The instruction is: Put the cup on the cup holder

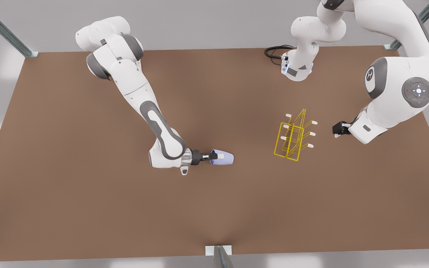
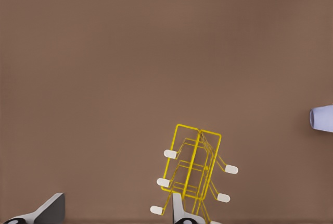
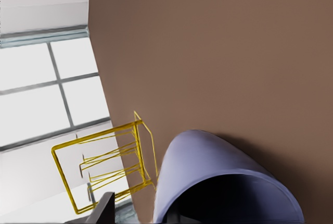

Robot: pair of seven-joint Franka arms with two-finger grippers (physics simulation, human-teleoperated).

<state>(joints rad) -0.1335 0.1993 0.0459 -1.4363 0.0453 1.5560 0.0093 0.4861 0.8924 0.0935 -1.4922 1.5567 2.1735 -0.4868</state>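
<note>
Jaws, right gripper (image 1: 214,156): parted around the rim of the small lavender-blue tapered cup (image 1: 225,157), one finger inside the mouth and one outside.
Jaws, left gripper (image 1: 336,131): fingers parted with nothing between them, hanging just beside the rack on the side toward the front view's right; this arm waits.
Cup: plain, handleless, lying on its side with the narrow base pointing toward the rack, near the middle of the brown tabletop (image 1: 88,208); the right wrist view looks into its dark mouth (image 3: 229,193).
Cup holder: thin yellow wire-frame rack (image 1: 292,138) with short white-tipped pegs sticking out to both sides, upright, apart from the cup, toward the tabletop's edge on the front view's right.
Between them: bare tabletop.
Surroundings: black cable (image 1: 275,51) coiled at an arm's base by the far edge.
Writing: none readable.
</note>
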